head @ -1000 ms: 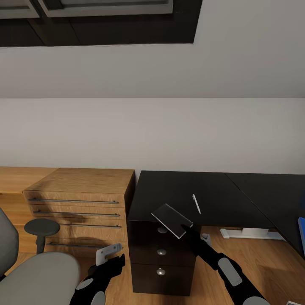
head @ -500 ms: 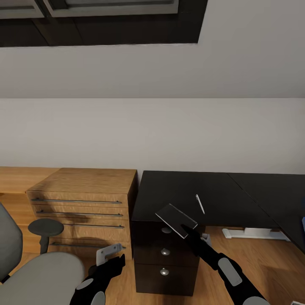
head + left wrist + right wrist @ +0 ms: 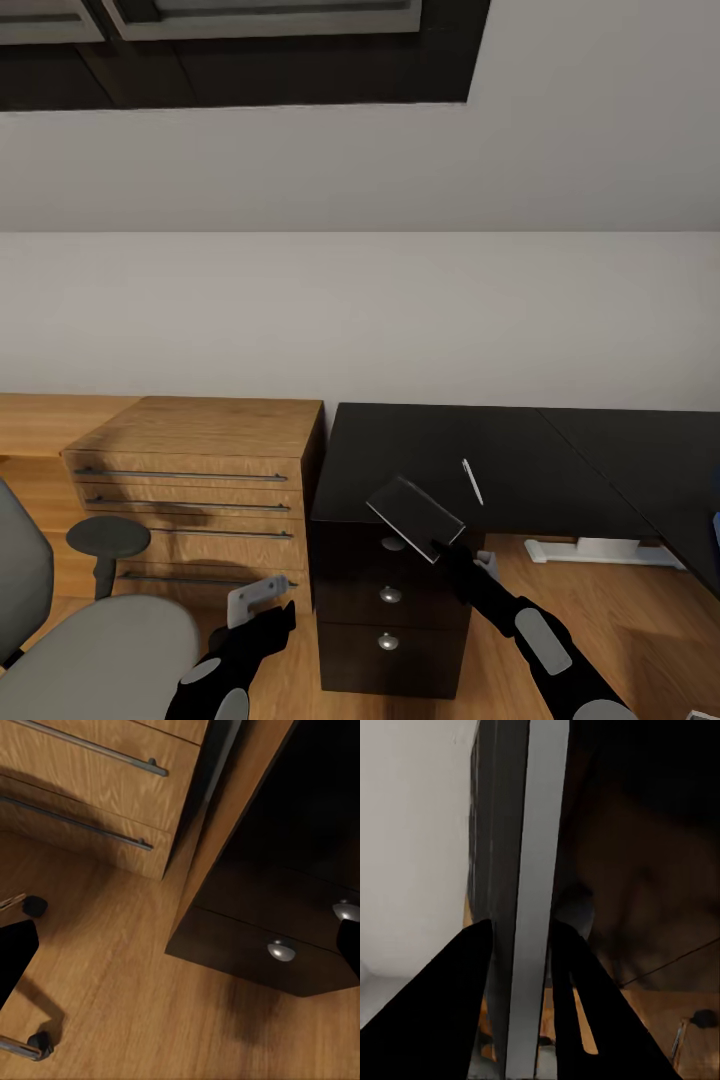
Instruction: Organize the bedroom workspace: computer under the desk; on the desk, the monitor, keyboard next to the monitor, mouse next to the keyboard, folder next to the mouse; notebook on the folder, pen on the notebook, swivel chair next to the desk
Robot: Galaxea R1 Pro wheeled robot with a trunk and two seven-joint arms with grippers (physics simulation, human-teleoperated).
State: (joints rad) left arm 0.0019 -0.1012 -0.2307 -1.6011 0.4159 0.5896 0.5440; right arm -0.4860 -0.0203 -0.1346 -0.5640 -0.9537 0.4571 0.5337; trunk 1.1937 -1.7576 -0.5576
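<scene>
Right gripper (image 3: pixel 441 549): you have it clamped on the near corner of the notebook (image 3: pixel 415 518); in the right wrist view the two fingers (image 3: pixel 457 1001) pinch the grey edge (image 3: pixel 534 900) between them.
Notebook: held tilted in the air over the front edge of the desk (image 3: pixel 420 450), above the drawer unit (image 3: pixel 385 600); not resting on anything.
Change, last half second: none that counts; notebook, arm and view sit as they did. In the half second before that, the whole view slid sideways, so your base or head moved, not the things.
Left gripper (image 3: pixel 262 598): low, over the floor beside the chair (image 3: pixel 100 650); I cannot tell whether it is apart or together. Nothing seen in it.
Pen (image 3: pixel 472 481): lying on the desk, just behind the notebook, apart from it.
Folder (image 3: pixel 716 528): a blue sliver at the right edge of the head view, on the desk's far wing.
Meaning: you seem settled after the repositioning; the notebook has yet to travel right, to the folder. Pen follows.
</scene>
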